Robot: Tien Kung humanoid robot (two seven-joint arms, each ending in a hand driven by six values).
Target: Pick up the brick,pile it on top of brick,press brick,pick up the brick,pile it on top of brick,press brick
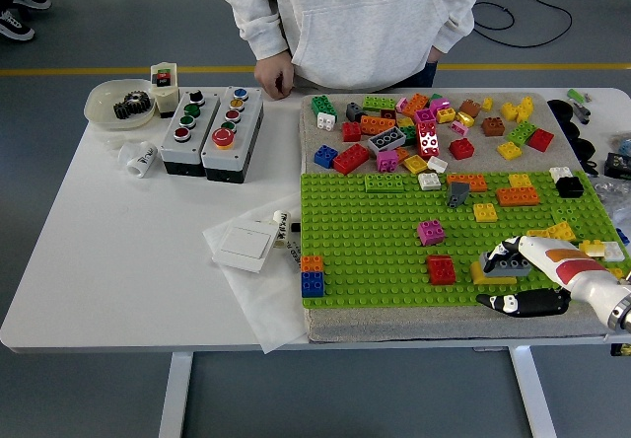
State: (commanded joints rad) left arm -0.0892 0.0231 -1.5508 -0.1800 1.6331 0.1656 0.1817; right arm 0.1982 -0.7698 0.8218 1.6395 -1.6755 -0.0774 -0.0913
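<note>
Head view: right hand (pixel 527 278) comes in from the lower right corner, low over the green baseplate (pixel 385 251) near its front right edge. Fingers are curled over a grey brick (pixel 509 262); black-and-white fingers lie over its top and left end, black thumb (pixel 518 303) sits lower, in front of it and apart from it. Can't tell if that's a real grip or just fingers resting on top. Grey brick sits on a yellow brick (pixel 484 273), which lies on the baseplate. Red brick (pixel 442 269) is just left of that stack, magenta brick (pixel 430 231) a bit further back, both on the plate. Orange-on-blue stack (pixel 312 276) stands at the plate's front left corner. Loose brick pile (pixel 424 127) is spread over the tan mat behind the plate. On the table to the left: two push-button boxes (pixel 211 130), a bowl with a gear (pixel 120 104), a white switch plate (pixel 245 246) on a sheet. Person in a light hoodie stands at the far side, one hand (pixel 275 73) resting at the table's far edge, holding nothing.
</note>
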